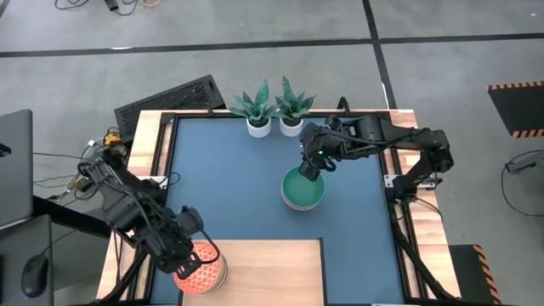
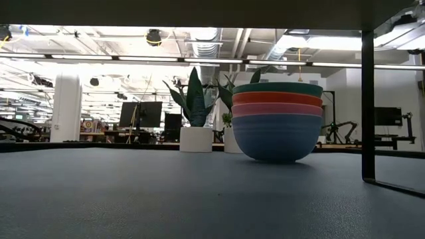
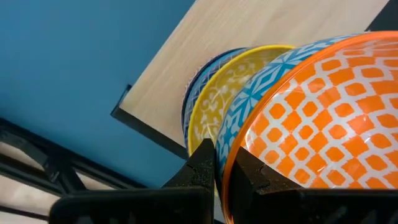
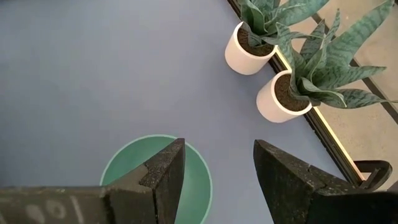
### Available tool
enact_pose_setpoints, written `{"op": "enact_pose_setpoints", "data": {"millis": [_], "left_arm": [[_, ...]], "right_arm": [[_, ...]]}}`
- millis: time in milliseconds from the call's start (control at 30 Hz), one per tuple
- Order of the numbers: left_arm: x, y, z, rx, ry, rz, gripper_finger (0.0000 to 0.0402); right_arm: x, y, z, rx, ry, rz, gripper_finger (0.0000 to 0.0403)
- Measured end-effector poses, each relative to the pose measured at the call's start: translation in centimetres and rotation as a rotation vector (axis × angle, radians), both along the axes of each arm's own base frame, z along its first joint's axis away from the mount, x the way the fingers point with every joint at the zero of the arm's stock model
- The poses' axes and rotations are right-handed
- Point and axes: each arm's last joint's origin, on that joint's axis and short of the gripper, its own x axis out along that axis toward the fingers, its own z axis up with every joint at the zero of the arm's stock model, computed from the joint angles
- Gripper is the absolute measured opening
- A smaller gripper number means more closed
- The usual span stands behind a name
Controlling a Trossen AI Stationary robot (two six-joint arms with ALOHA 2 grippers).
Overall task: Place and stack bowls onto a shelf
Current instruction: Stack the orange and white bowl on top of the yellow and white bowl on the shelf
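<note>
About half the job looks done. The four small patterned bowls (image 3: 273,118) sit nested on the pale shelf (image 1: 272,270), and the left gripper (image 1: 194,259) has its fingers (image 3: 202,165) closed on the rim of the top, orange one (image 3: 317,130) (whether it is settled I cannot tell). The larger plain bowls (image 2: 277,119), green on top, are stacked on the blue worktop (image 1: 229,187), not yet on the shelf. The right gripper (image 1: 310,167) hovers over them, fingers (image 4: 163,171) open, the green rim partly beneath one finger.
</note>
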Motion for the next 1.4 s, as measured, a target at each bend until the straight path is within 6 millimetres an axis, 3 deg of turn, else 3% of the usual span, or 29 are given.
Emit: {"op": "enact_pose_setpoints", "data": {"millis": [1400], "left_arm": [[0.9,0.13,-1.03,0.006,0.057,0.004,0.0]], "right_arm": [[-0.01,-0.02,0.02,-0.004,0.001,0.001,0.0216]]}}
